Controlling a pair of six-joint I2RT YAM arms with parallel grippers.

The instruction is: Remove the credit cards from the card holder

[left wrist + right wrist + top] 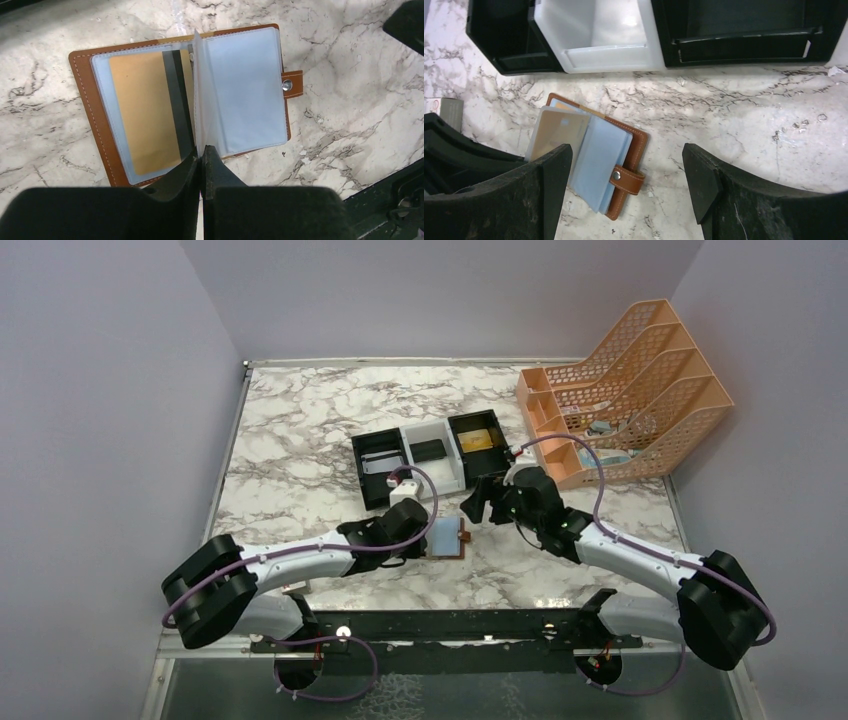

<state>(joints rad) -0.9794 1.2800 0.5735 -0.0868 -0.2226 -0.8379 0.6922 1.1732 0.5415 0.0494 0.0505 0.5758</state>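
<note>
Pinching with our left gripper (202, 156), we have its two black fingers pressed together on the lower edge of a clear plastic sleeve (198, 90), which stands upright from the spine of the small brown leather card holder (84, 95). The holder lies open and flat on the white-and-grey marble table (350, 125), just ahead of our bases and between both arms. A flat gold plastic credit card (145, 115) sits in the pocket left of that sleeve, with a dark strip beside it that we cannot identify. Our right gripper (626, 165) hovers over the holder's snap-tab (626, 179) side, fingers spread wide and holding nothing. We judge that the thin sleeve could slip from the pinch or tear at its stitching if we pull hard. The light holder could also lift or slide, since nothing pins it down, and the right fingers might then close on plastic rather than on the card. Beyond lies the black-white-black three-compartment tray (452, 478), then the peach plastic file organiser (650, 380) at the far right. The left wrist view best shows the pinch and the gold card's pocket. The right wrist view shows the holder and the tray's front walls. Only the overhead view reveals a gold card (478, 440) and a dark card (430, 450) lying inside that tray.
</note>
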